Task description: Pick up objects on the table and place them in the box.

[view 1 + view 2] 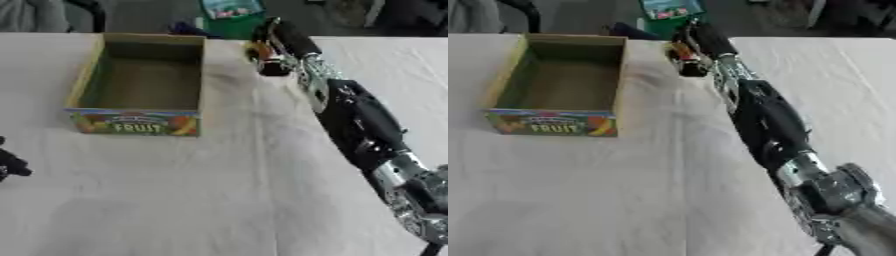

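The right hand reaches to the counter's far edge, its fingers curled round a small orange-and-dark object, just right of the open fruit box. The left hand shows at the left edge; I cannot tell its fingers' state.

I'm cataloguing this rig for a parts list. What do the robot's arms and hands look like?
The right arm is mostly black, with shiny silver metal joints near the wrist and at the elbow. Its robot hand, far up by the table's edge, is black too. Of the left robot hand only a small black part shows at the left edge.
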Tool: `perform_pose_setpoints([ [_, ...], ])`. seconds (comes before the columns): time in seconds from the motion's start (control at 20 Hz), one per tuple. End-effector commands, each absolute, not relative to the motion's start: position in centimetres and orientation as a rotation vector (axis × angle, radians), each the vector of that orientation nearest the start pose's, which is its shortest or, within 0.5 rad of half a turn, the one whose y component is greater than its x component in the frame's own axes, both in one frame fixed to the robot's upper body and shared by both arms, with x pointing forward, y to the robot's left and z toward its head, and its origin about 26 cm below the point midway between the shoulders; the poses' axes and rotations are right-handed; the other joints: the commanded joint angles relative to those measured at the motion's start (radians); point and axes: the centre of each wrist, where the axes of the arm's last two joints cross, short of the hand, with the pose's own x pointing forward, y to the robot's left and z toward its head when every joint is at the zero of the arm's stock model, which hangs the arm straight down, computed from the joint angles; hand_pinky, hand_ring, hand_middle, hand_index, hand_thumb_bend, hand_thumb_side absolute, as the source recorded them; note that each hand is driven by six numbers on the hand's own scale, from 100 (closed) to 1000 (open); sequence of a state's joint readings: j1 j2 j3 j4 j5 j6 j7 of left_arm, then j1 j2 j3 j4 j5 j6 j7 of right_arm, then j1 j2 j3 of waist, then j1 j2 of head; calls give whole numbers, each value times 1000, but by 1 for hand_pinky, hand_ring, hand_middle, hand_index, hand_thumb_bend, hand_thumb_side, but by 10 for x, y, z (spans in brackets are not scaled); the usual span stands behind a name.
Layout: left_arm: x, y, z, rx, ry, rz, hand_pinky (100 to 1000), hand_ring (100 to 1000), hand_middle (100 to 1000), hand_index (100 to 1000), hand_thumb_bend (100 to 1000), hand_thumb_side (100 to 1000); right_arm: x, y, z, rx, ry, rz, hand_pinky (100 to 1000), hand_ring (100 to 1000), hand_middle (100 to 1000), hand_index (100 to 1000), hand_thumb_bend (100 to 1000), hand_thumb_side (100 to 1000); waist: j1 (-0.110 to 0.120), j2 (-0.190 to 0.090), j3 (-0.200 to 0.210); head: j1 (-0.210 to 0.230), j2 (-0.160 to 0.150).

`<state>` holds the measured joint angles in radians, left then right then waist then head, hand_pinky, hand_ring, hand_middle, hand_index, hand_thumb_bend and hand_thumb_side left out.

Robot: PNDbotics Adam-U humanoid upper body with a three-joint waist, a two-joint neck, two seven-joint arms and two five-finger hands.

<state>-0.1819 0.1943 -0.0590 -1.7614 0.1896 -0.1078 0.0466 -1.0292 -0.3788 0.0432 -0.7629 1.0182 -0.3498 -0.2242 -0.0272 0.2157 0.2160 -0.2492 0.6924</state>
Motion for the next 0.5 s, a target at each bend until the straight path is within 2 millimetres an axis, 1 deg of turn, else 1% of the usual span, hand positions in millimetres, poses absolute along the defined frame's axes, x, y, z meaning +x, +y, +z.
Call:
perform_pose_setpoints([
  [0.05,311,250,101,-93,-2041,-86,467,487,453,666,100,784,494,-268,234,-1156,-2057,1147,354,248,240,377,100,113,2,-23,0,1,-7],
  [0.25,311,249,100,-98,-2039,-90,467,487,453,666,100,782,491,-238,249,-1071,-2143,1244,374,266,256,391,100,100,2,-28,10,-6,-5],
  [0.5,311,247,100,-114,-2037,-96,467,488,453,666,100,782,490,-198,252,-968,-2211,1374,386,276,265,402,100,100,1,-31,37,-21,-4],
])
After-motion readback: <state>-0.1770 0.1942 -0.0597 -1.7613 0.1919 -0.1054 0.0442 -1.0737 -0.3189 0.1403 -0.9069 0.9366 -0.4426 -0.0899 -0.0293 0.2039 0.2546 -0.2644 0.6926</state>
